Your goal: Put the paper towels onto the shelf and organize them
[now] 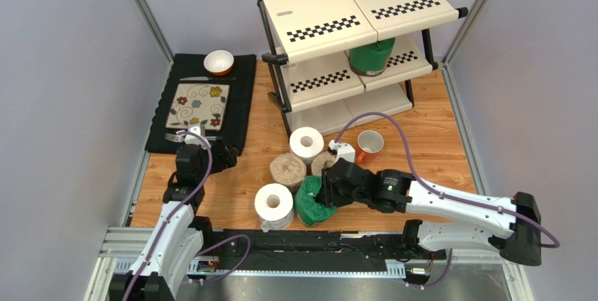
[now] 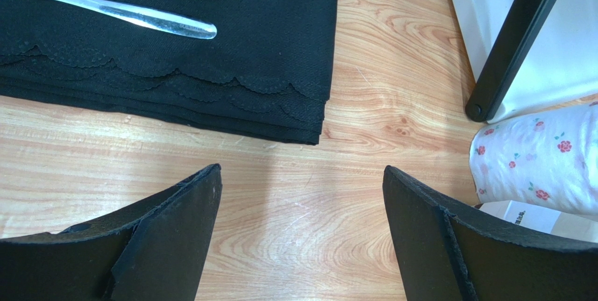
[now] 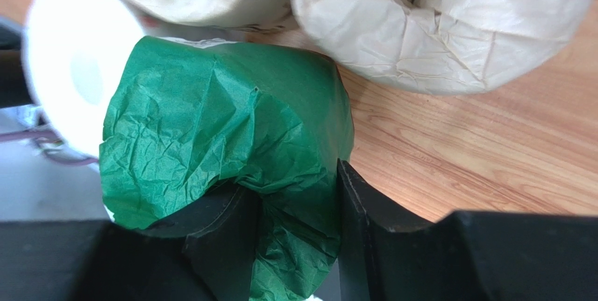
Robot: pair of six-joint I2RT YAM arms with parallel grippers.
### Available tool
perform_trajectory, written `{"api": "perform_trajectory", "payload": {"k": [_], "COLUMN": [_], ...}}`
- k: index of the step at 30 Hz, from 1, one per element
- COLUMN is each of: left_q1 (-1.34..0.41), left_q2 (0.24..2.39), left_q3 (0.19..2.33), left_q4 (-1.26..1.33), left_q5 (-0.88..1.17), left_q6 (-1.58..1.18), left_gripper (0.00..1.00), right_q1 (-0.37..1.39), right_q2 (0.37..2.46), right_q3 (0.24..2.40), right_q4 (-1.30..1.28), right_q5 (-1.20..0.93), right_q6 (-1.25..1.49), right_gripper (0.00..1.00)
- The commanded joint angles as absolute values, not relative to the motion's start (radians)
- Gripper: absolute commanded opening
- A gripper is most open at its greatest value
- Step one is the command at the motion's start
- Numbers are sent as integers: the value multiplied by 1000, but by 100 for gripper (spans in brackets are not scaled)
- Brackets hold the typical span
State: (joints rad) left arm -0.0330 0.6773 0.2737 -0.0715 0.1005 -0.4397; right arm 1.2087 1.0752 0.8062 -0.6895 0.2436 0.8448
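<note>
Green roll (image 3: 224, 126): crinkled matt paper wrap. Table (image 2: 281, 196): smooth wood grain, possibly laminate. Placemat (image 2: 210, 55): matt black cloth.

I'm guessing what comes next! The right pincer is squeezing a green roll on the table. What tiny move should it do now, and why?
Probably lift straight up a little. The right pincer pinches the green roll, which sits close beside a white roll and a brown roll; rising first should clear them before heading to the shelf.
</note>
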Motion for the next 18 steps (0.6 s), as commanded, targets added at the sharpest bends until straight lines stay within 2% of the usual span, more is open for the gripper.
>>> {"api": "perform_trajectory", "payload": {"k": [1, 3, 7, 10, 14, 18], "left_q1": [-29, -29, -29, -29, -29, -29], "left_q2": [667, 667, 664, 663, 663, 664], "left_q3": [302, 301, 302, 305, 308, 308], "left_q4": [-61, -61, -66, -66, -69, -67], "left_q5": [110, 109, 112, 113, 115, 115], "left_q6": [-439, -439, -439, -440, -439, -442], "left_gripper": [93, 93, 93, 93, 93, 93], "right_q1": [1216, 1213, 1201, 1154, 1040, 872], "right_q2": [948, 921, 890, 899, 917, 933], "right_q3": [978, 1018, 1158, 1209, 1285, 1313], "right_q4": [-765, -810, -929, -927, -844, -697], "right_q5": [271, 345, 620, 746, 789, 654], "right_q6": [758, 753, 709, 634, 528, 442], "right_gripper": [38, 38, 38, 39, 39, 39]}}
